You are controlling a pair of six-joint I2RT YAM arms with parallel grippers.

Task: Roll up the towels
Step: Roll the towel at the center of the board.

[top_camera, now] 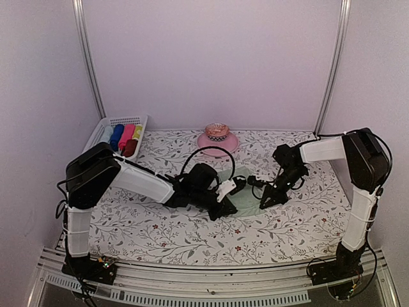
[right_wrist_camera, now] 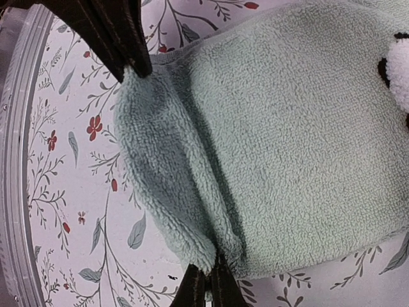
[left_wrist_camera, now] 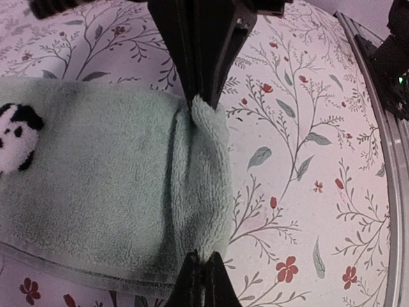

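The pale green towel (top_camera: pixel 246 203) lies on the floral cover in the middle of the table, its near edge turned over into a short fold (left_wrist_camera: pixel 203 179). A black-and-white round motif (left_wrist_camera: pixel 14 137) sits on its flat part. My left gripper (left_wrist_camera: pixel 203 272) is shut on one end of the fold. At the other end the right gripper (right_wrist_camera: pixel 208 280) is shut on the towel (right_wrist_camera: pixel 287 141) too. In the top view the left gripper (top_camera: pixel 237 186) and right gripper (top_camera: pixel 264 201) meet over the towel from either side. The fold rests low against the cloth.
A white basket (top_camera: pixel 102 131) at the back left holds several coloured rolls, one of them dark red (top_camera: pixel 131 148). A pink dish (top_camera: pixel 217 139) with a small patterned bowl stands at the back centre. The metal table rail (left_wrist_camera: pixel 383 128) runs along the table's front edge.
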